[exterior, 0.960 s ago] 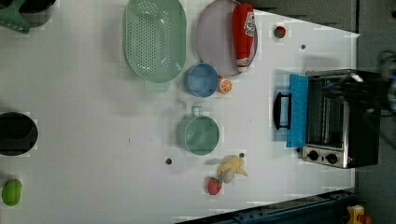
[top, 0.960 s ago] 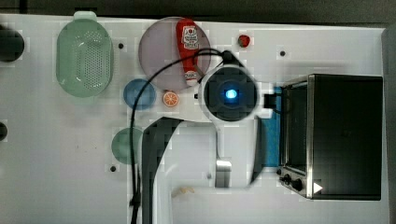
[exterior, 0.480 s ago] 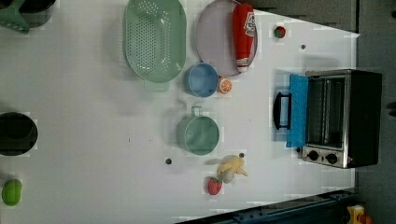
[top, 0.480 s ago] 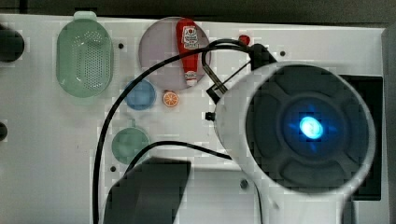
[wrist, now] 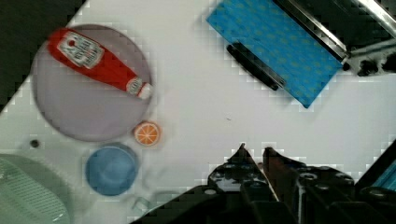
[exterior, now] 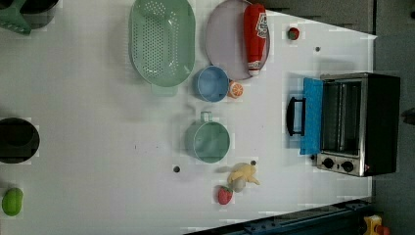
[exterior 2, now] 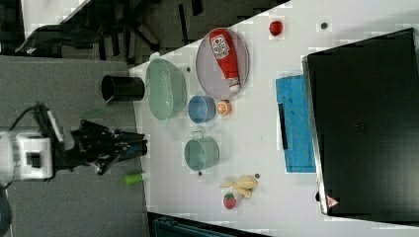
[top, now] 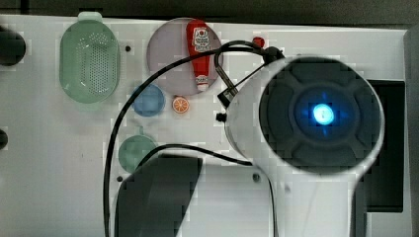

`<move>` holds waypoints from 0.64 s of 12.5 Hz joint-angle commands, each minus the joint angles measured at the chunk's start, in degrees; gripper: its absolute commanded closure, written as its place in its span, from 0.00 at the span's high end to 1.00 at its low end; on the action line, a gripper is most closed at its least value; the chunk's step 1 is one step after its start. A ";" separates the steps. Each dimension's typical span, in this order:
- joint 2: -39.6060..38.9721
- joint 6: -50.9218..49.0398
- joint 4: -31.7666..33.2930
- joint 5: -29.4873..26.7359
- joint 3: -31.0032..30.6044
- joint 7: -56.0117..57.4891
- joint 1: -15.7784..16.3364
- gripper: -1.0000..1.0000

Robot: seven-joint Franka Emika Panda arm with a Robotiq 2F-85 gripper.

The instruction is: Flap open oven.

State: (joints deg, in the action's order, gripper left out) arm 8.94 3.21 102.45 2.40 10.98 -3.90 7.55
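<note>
We found the oven (exterior: 359, 125) at the far end of the counter (exterior: 98, 147) from the tool (wrist: 254, 156), its door (exterior: 311, 116) already swung down flat, the blue inner face turned up and the dark handle (exterior: 295, 116) on the edge farthest from the cavity. From the tool, seen in the wrist view, the door lay ahead and off to one side, well apart, with bare counter between. The handle's long axis ran along the door's free edge, parallel to the oven front. We judged that the opening was done, so any further move would turn only on keeping clear of that lowered door.

The tool's fingers stood narrow, tips close together with a slim gap, and gripped nothing. In the right view it hung well off the counter's edge, away from all the objects.

Nearer the tool than the oven lay the containers. The pale plate (wrist: 88, 88) carried the ketchup bottle (wrist: 95, 63) lying on its side. The blue bowl (wrist: 111, 169) looked empty, with an orange slice (wrist: 147, 133) just beside it on the counter, not inside. The green colander (exterior: 161, 44) and the green mug (exterior: 209, 141) also appeared empty. A banana (exterior: 243, 175) and a strawberry (exterior: 224, 195) rested loose on the counter near the mug.
</note>
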 commanded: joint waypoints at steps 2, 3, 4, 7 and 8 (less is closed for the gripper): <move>-0.23 -0.61 0.04 0.00 -0.06 -3.02 -0.20 0.18; -0.29 -0.61 0.03 0.00 -0.06 -3.02 -0.19 0.18; -0.36 -0.61 0.04 0.00 -0.05 -3.02 -0.20 0.18; -0.60 -0.61 0.04 0.01 -0.06 -3.02 -0.20 0.18; -0.65 -0.61 0.03 0.00 -0.06 -3.02 -0.20 0.18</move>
